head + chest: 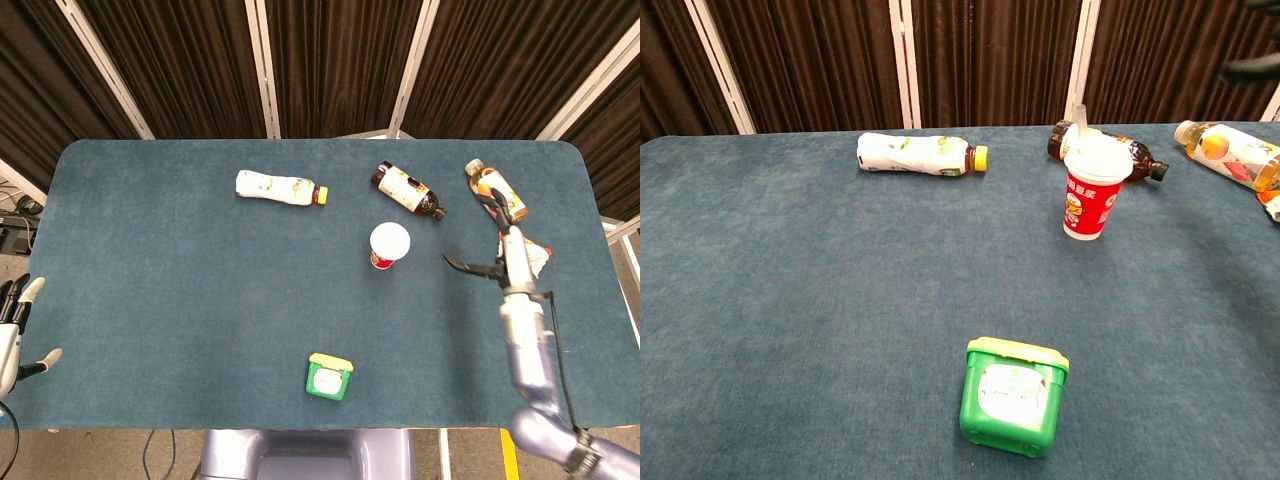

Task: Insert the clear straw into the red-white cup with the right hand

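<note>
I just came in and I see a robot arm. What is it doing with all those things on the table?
The clear straw already stands in the red-white cup. The robot's right hand holds nothing, fingers spread, off to the cup's right. The left hand hangs open past the table's edge. Three bottles lie on their sides, and a green box sits near the front.
</note>
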Robot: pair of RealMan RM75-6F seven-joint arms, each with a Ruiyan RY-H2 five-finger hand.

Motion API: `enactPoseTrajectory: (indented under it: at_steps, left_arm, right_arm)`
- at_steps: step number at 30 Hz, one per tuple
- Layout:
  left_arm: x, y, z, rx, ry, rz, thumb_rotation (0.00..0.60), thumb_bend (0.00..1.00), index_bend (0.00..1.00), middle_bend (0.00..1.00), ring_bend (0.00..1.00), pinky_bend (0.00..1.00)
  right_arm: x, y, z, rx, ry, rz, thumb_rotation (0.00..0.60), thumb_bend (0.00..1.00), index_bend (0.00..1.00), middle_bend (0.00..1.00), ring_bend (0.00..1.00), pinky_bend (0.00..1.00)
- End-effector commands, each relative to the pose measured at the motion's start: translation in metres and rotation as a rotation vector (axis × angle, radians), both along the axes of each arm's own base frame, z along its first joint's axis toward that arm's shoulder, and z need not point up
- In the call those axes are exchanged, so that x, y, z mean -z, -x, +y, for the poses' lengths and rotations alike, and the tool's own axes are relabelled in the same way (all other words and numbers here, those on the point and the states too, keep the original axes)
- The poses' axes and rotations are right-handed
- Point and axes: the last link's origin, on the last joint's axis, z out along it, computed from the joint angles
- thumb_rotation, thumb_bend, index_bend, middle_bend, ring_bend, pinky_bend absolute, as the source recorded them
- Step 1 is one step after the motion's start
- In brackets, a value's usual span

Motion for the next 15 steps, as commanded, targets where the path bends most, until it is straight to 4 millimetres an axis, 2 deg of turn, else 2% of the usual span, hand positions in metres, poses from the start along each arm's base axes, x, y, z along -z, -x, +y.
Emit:
enactPoseTrajectory:
  at_steps: [1, 2, 3, 6, 12, 15]
  left_arm:
    - [0.0, 0.0, 0.0, 0.0, -0.001, 0.0, 0.6, 0.05, 0.0, 0.0, 0.0, 0.0]
    - [0.0, 0.0, 0.0, 0.0, -0.001, 0.0, 0.6, 0.05, 0.0, 0.0, 0.0, 0.0]
    - [0.0, 0.0, 0.0, 0.0, -0.001, 0.0, 0.6, 0.05, 0.0, 0.0, 0.0, 0.0]
    - [0.0, 0.0, 0.0, -0.001, -0.001, -0.002, 0.6, 0.05, 0.0, 0.0, 0.0, 0.0]
    - [0.0, 0.0, 0.0, 0.001, 0.001, -0.004, 0.6, 0.05, 0.0, 0.0, 0.0, 0.0]
    - [0.0, 0.0, 0.0, 0.002, 0.002, -0.004, 0.6, 0.05, 0.0, 0.0, 0.0, 0.0]
  right_arm:
    - [-0.012, 0.037, 0.042, -0.017, -0.019, 0.497, 0.6, 0.06, 0.07, 0.0, 0.0, 0.0]
    - [-0.013, 0.039, 0.044, -0.021, -0.016, 0.538, 0.6, 0.06, 0.05, 0.0, 0.0, 0.0]
    - [-0.014, 0.046, 0.05, -0.031, -0.008, 0.658, 0.6, 0.06, 0.04, 0.0, 0.0, 0.0]
    - [-0.008, 0.064, 0.073, -0.035, 0.002, 0.874, 0.6, 0.06, 0.01, 0.0, 0.0, 0.0]
    - [-0.003, 0.082, 0.106, 0.011, -0.021, 0.929, 0.6, 0.08, 0.0, 0.0, 0.0, 0.0]
    - [-0.006, 0.082, 0.11, 0.022, -0.001, 0.912, 0.6, 0.09, 0.0, 0.0, 0.0, 0.0]
